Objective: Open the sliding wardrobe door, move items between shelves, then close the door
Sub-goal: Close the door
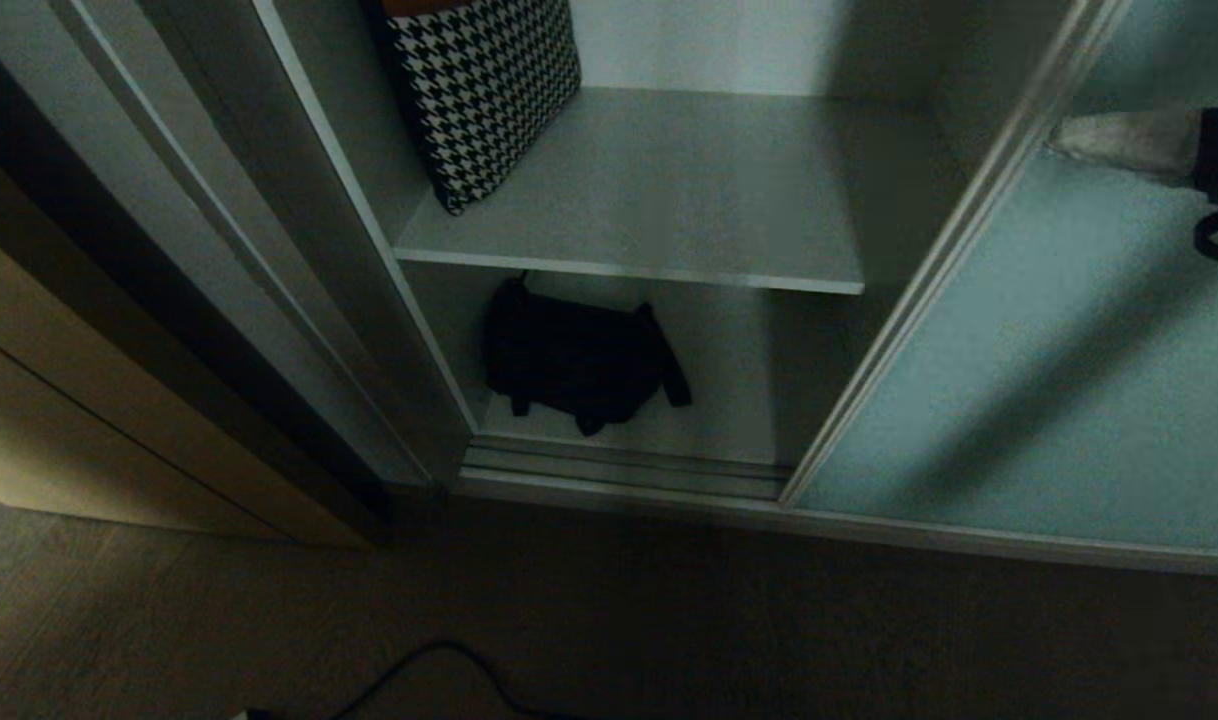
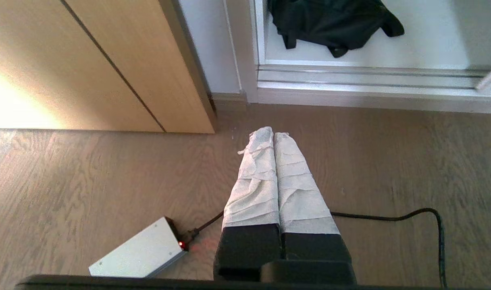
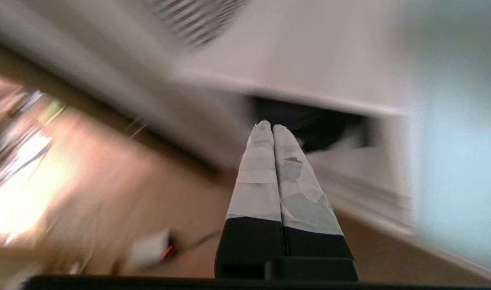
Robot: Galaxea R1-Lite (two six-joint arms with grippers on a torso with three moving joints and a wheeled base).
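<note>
The sliding wardrobe door (image 1: 1049, 380), frosted pale blue-green glass, stands slid to the right and the compartment is open. A black-and-white houndstooth cloth (image 1: 484, 90) leans at the left of the upper shelf (image 1: 669, 200). A black fabric piece with straps (image 1: 579, 355) lies on the lower shelf (image 1: 739, 400). My right gripper (image 1: 1064, 140) is at the far right in front of the door glass, shut and empty; its wrist view is blurred, with its tips (image 3: 271, 125) pointing toward the dark fabric (image 3: 314, 125). My left gripper (image 2: 273, 135) hangs shut and empty over the wooden floor, short of the black fabric (image 2: 330, 20).
A beige wooden cabinet (image 1: 89, 420) stands left of the wardrobe. The ridged silver floor track (image 1: 619, 465) runs along the opening's foot. A black cable (image 2: 390, 217) and a small silver box with a red light (image 2: 138, 253) lie on the floor.
</note>
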